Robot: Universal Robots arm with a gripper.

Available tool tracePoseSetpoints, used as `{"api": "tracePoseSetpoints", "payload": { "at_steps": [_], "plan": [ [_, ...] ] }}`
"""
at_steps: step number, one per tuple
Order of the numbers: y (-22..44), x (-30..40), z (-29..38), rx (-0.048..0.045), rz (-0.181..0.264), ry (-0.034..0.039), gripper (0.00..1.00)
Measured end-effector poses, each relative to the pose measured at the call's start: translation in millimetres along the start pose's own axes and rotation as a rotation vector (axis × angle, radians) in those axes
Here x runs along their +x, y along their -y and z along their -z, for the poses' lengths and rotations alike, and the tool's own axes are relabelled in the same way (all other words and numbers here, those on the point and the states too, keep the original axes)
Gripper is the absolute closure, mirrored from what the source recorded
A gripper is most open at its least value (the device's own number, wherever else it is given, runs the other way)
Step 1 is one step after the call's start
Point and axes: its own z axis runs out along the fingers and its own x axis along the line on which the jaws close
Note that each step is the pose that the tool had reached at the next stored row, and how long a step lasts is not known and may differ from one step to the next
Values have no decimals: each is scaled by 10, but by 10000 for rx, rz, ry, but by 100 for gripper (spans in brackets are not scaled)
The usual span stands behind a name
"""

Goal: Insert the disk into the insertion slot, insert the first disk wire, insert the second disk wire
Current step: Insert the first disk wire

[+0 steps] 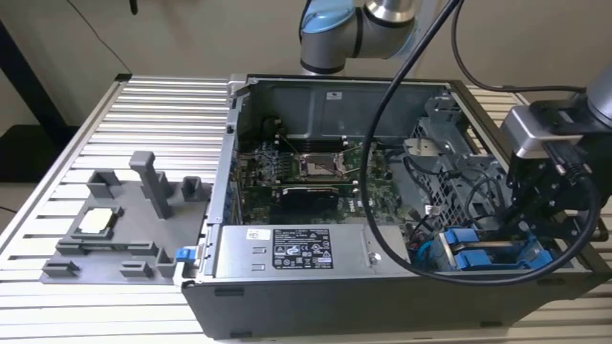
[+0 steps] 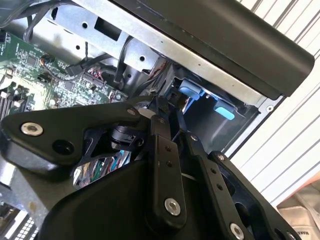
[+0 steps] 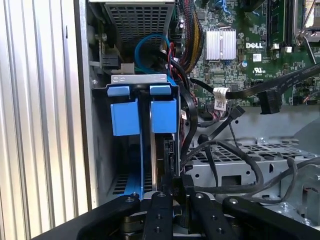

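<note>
Two blue tabs (image 3: 125,117) mark the carriers in the insertion slot (image 3: 102,165). The disk (image 3: 163,116) looks seated there, in the corner of the case (image 1: 316,308) beside the power supply (image 1: 292,251). Just over the disk's edge hangs the gripper (image 3: 173,186), its fingers drawn nearly together on what seems a dark disk wire connector (image 3: 167,155); the hold is not certain. Judgement: keep the plug square to its port, press straight along the slot, and steer clear of the loose black cables (image 3: 220,145) alongside.
</note>
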Motion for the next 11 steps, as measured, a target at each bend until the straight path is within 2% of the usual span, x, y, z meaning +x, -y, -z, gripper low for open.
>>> {"api": "tracePoseSetpoints", "payload": {
  "at_steps": [7,10,11],
  "plan": [
    [-2,4,-45,1,-2,22,81],
    [-2,8,-88,4,-1,2,81],
    [-3,8,-106,1,-2,20,81]
  ]
}}
